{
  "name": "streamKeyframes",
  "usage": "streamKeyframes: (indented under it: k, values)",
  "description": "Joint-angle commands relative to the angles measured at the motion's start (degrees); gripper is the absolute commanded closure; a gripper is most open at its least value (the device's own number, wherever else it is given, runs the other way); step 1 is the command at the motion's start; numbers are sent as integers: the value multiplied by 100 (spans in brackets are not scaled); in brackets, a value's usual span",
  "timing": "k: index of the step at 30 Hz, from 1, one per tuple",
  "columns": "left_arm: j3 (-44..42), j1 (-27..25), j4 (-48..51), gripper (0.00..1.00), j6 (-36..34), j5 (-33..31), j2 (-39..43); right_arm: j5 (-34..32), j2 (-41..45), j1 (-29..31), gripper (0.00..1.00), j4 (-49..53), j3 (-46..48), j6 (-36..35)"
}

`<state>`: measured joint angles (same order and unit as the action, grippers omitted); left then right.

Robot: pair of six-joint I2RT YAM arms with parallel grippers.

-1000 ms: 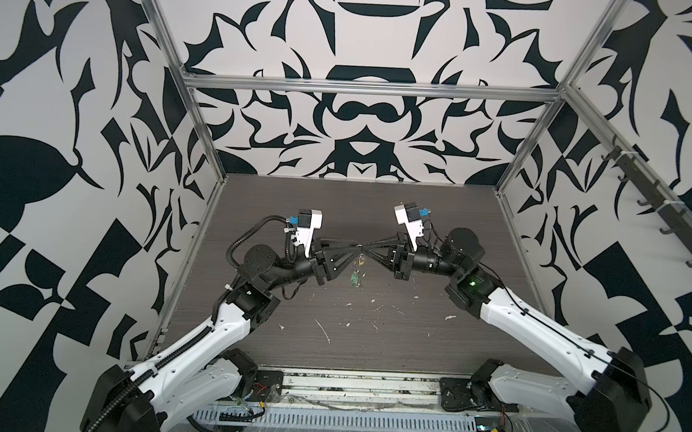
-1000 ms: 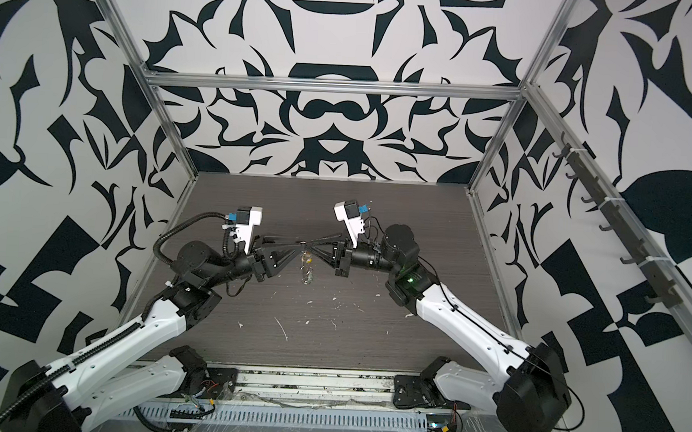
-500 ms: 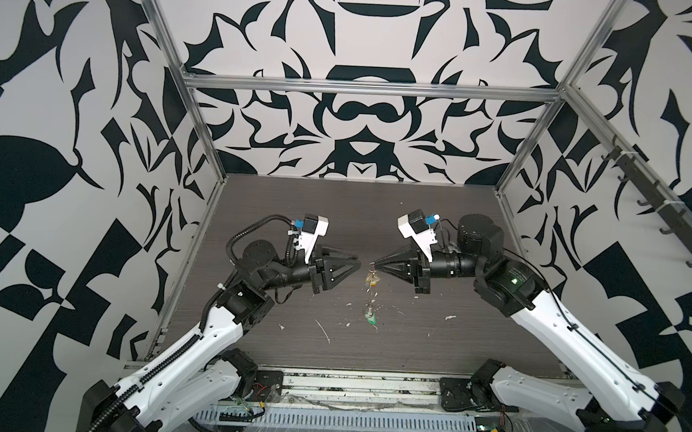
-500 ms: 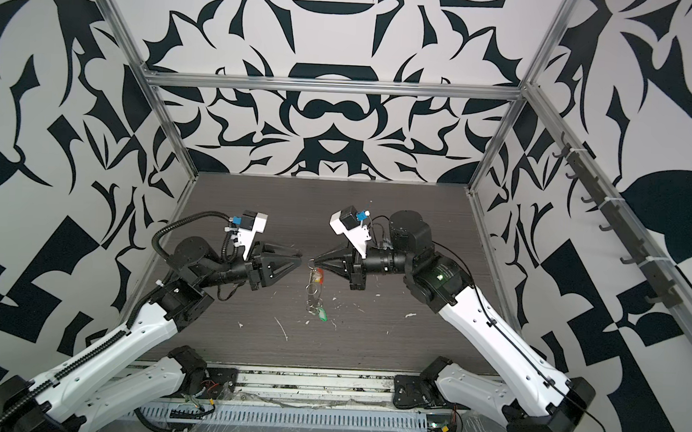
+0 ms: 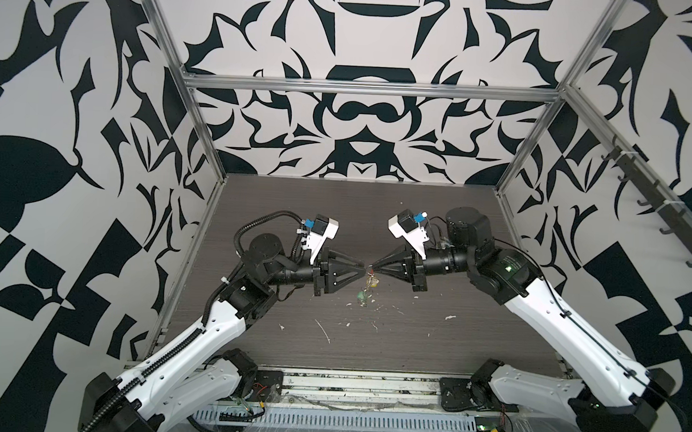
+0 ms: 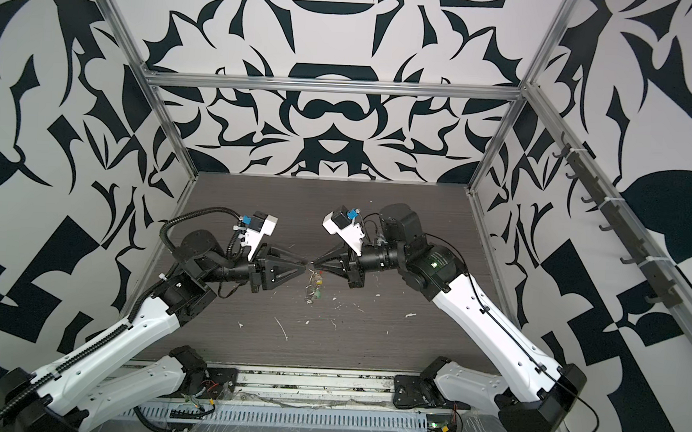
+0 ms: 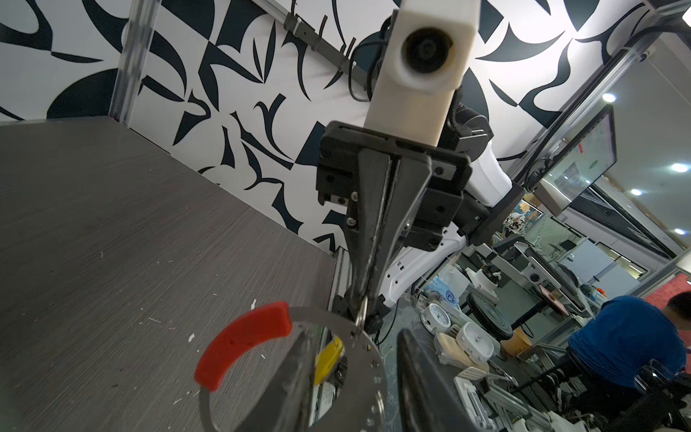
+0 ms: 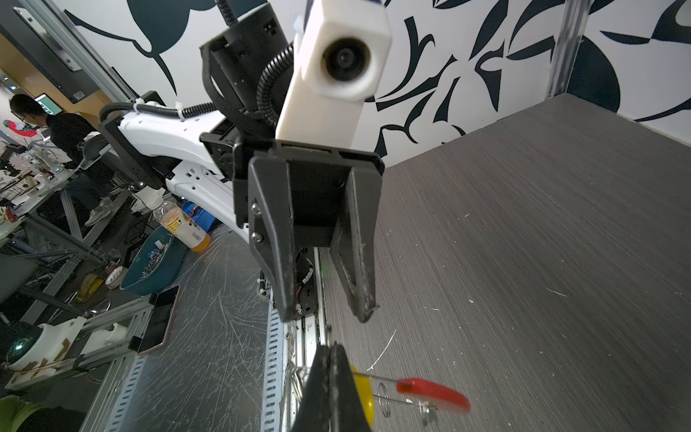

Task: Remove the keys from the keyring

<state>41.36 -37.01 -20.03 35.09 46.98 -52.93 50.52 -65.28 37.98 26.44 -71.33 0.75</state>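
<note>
Above a dark, wood-grained table [image 5: 336, 208], the right gripper [image 7: 361, 318] clamps its tapered black jaws shut on the keyring [image 7: 325, 316], a thin, flat grey metal hoop bearing a curved red plastic segment [image 7: 243, 344]. An oblong yellow tag [image 7: 329, 353] and a green tag [image 5: 360, 296] hang beneath it among small silver rings [image 8: 385, 402]. Facing it tip to tip, the left gripper [image 8: 326, 318] stands with jaws parted, holding nothing.

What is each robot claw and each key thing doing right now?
right gripper: shut, pinching the keyring's rim.
left gripper: open, holding nothing.
keyring: held up by the right gripper, hanging down.
yellow key: hanging on the keyring.
green key: dangling lowest; its attachment is too small to tell.
</note>
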Motion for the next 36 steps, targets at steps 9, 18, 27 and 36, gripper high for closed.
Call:
streamKeyframes:
  k: [9, 18, 27, 36]
  values:
    - [354, -113, 448, 67, -402, 0, -7, -26, -112, 111, 100, 273, -587, -257]
    - [421, -153, 510, 81, -477, 30, -35, -151, -225, 210, 100, 465, -731, -330]
    - [339, -214, 377, 100, -530, -328, 104, -518, -85, 286, 92, -233, -489, 139]
    - [-211, -288, -585, 100, -459, -1346, 602, -831, 604, 288, 57, -2816, 681, 1693]
